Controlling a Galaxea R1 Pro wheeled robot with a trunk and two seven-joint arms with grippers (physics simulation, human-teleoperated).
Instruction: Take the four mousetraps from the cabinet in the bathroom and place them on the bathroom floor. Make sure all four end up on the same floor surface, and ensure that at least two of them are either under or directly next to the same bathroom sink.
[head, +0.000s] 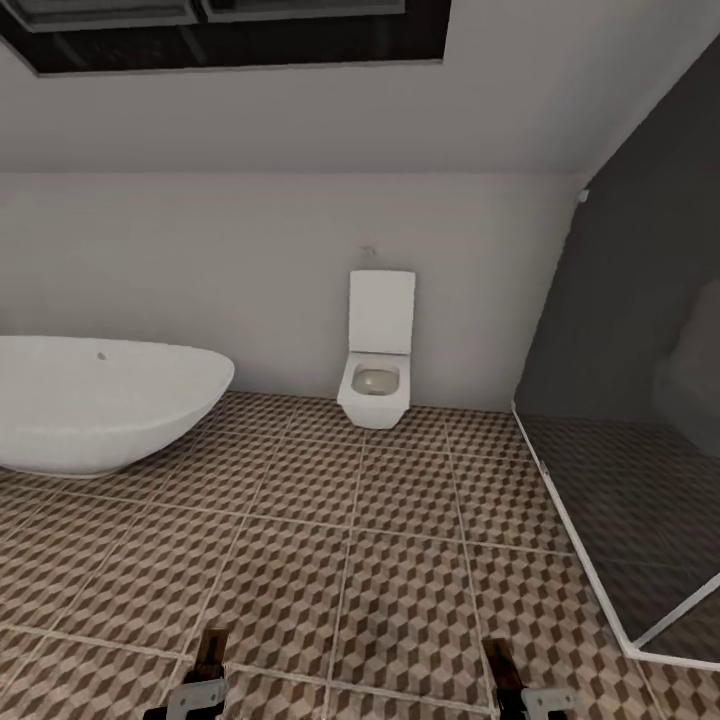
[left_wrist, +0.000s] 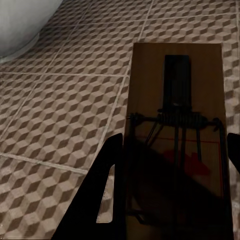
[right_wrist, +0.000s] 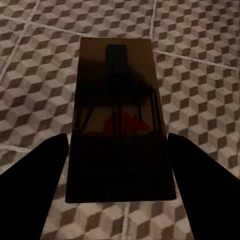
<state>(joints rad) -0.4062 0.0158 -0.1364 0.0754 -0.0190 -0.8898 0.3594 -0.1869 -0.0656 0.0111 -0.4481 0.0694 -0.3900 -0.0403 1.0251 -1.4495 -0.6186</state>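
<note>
— Any writing or labels on the items?

— None I can read. Item one: mousetrap (left_wrist: 176, 145), clamped between the fingers of my left gripper (left_wrist: 172, 165), long axis running straight out along them, red mark near the spring. Item two: second mousetrap (right_wrist: 120, 120), clamped the same way in my right gripper (right_wrist: 117, 165), lengthwise, pointing away.

— Surroundings?

— Both traps hang above the cube-patterned floor (head: 380, 560). Ahead: white bathtub (head: 90, 400) to the left, toilet (head: 378, 375) against the far wall, glass shower screen (head: 640, 420) on the right.
</note>
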